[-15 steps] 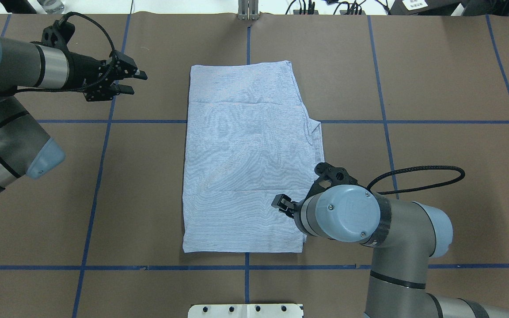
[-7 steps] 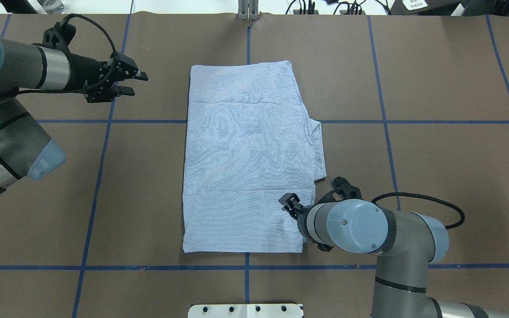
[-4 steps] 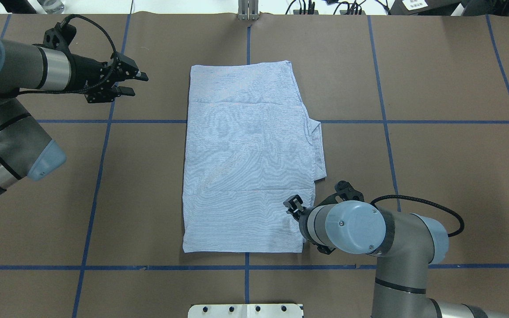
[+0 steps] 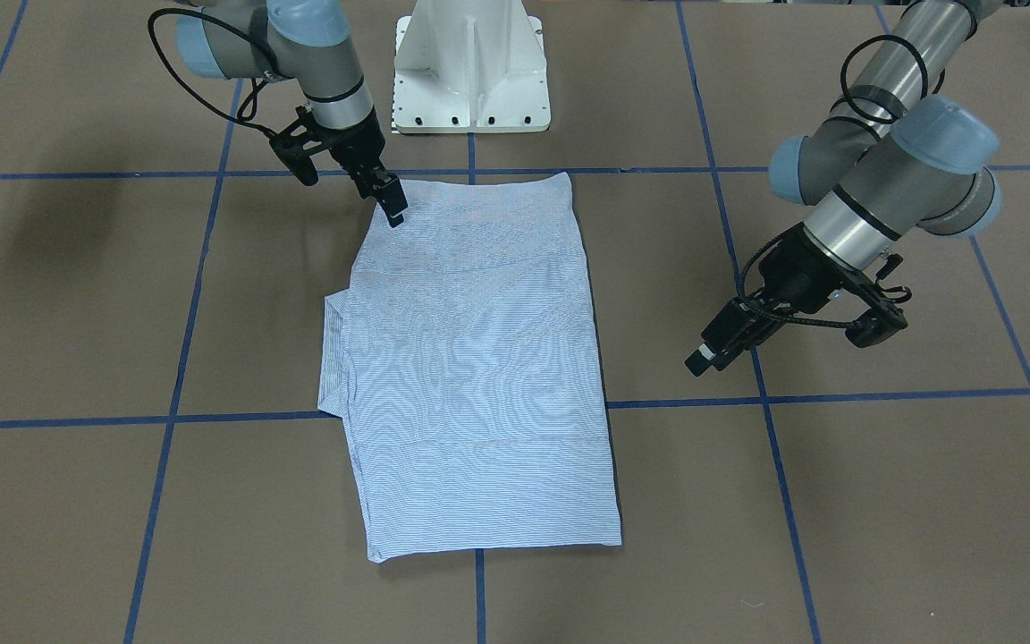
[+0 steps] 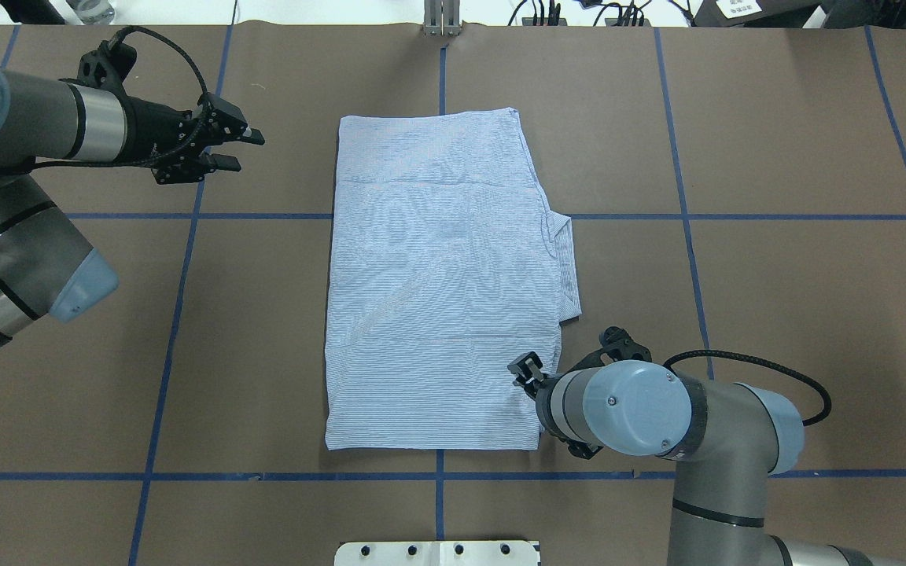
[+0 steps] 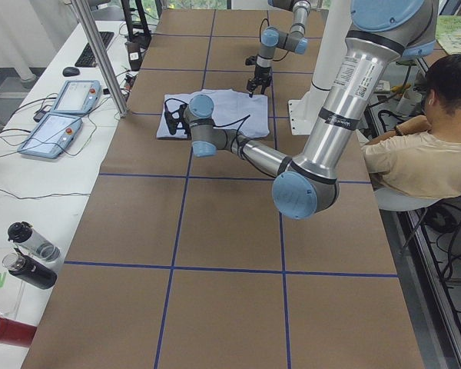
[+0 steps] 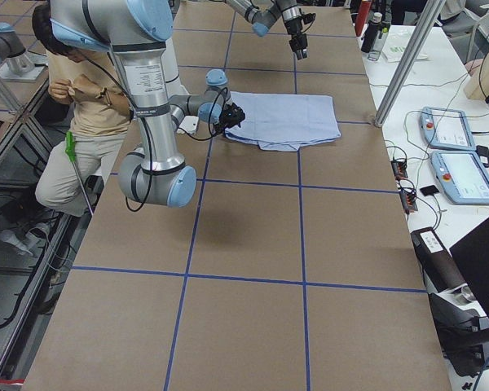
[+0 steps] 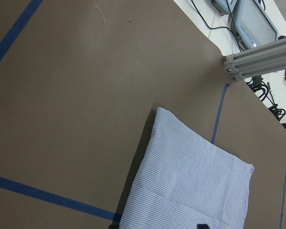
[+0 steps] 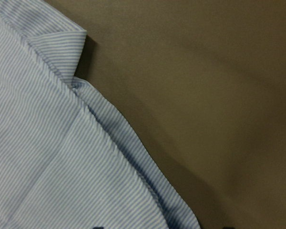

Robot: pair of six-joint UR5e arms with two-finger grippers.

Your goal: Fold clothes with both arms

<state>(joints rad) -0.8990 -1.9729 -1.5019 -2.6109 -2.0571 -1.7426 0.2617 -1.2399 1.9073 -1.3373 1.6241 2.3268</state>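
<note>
The desk (image 5: 775,314) is covered in brown paper and ruled into large squares by blue tape (image 5: 689,251). A person (image 6: 422,154) sits off its near side, behind the white pedestal (image 5: 437,553) that stands at the middle of the near edge.

Just beyond the pedestal and to the right, the right arm (image 5: 712,424) bends in over the desk. Its right pincer (image 5: 526,368) points down at the right edge of the shirt (image 5: 437,291), close to the near right corner. The wrist view shows the two black fingertips wide apart, with the striped hem running between them and nothing clamped. Whether the tips touch the cloth I cannot tell.

The shirt lies flat in the middle of the desk, across the centre tape line. It is folded into a long rectangle running near to far, light blue with fine white stripes. A crease crosses it towards each end. Halfway along its right edge a narrow folded flap (image 5: 567,267) juts out.

Farther off on the left, the left arm (image 5: 36,126) reaches in slanting steeply down. The left pincer (image 5: 247,149) points right towards the shirt's far left corner, well apart from it and above bare desk. Its fingers are spread and hold nothing.

At the far edge an aluminium post (image 5: 441,17) stands on the centre line, with black cables (image 5: 579,12) behind it.
</note>
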